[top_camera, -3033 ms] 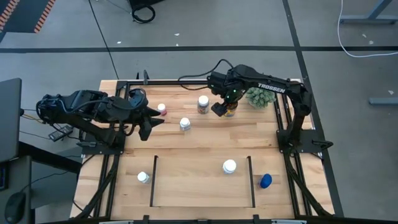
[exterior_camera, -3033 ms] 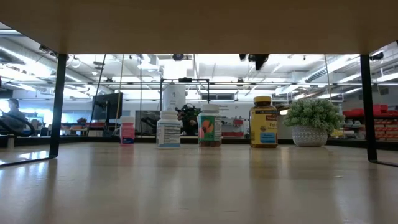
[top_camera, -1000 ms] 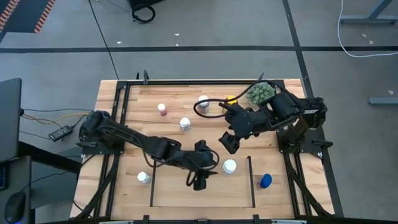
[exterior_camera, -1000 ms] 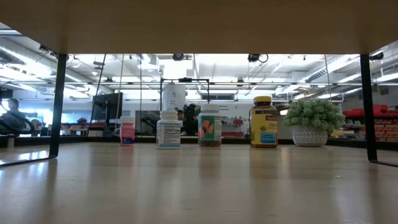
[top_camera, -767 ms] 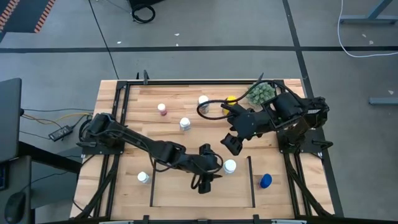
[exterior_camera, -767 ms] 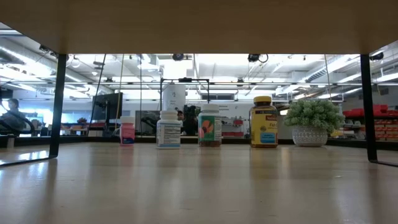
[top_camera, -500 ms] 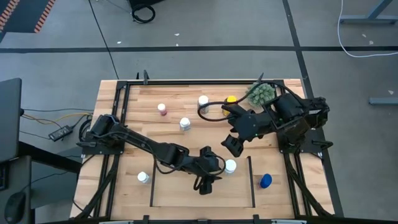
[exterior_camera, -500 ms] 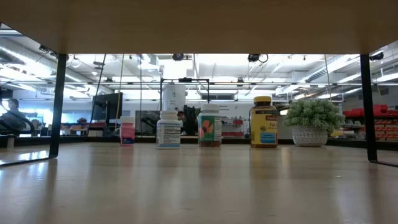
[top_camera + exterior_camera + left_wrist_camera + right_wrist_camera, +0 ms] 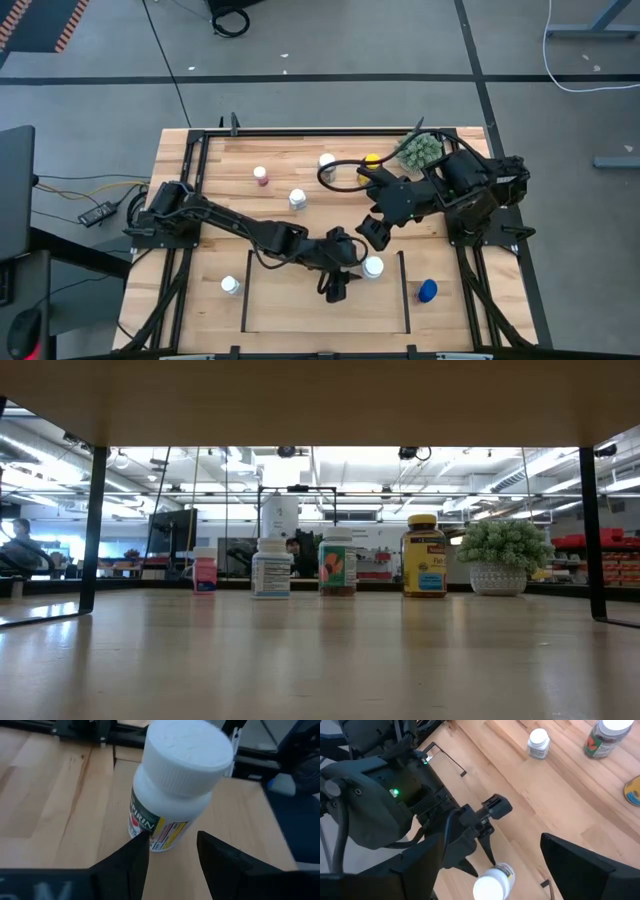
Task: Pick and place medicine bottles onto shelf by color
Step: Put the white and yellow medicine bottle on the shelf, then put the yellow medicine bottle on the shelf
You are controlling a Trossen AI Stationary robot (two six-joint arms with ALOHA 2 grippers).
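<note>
We are looking down on the bench, where the left arm is reaching across into the shelf, the light wood bay edged by two thin black bars. The left gripper is hanging just beside a white-capped bottle that is standing upright in the shelf near its right bar; in the left wrist view the same bottle is filling the frame just ahead of the two dark fingers, and the jaws are standing partly spread with nothing between them, the bottle's base sitting just beyond the tips. The right gripper is hovering above the bench just behind the shelf, near that bottle, and its jaws are spread wide and empty; from the right wrist view we are seeing the bottle below and the left gripper beside it. A blue bottle is standing outside the shelf's right bar, and a small white-capped bottle is standing outside its left bar. Along the far part of the bench we are seeing a reddish bottle, a white bottle, a dark bottle with a white cap and an amber bottle with a yellow cap, with a spiky green plant near the far right corner. In the low view these four and the plant are standing in a row.
</note>
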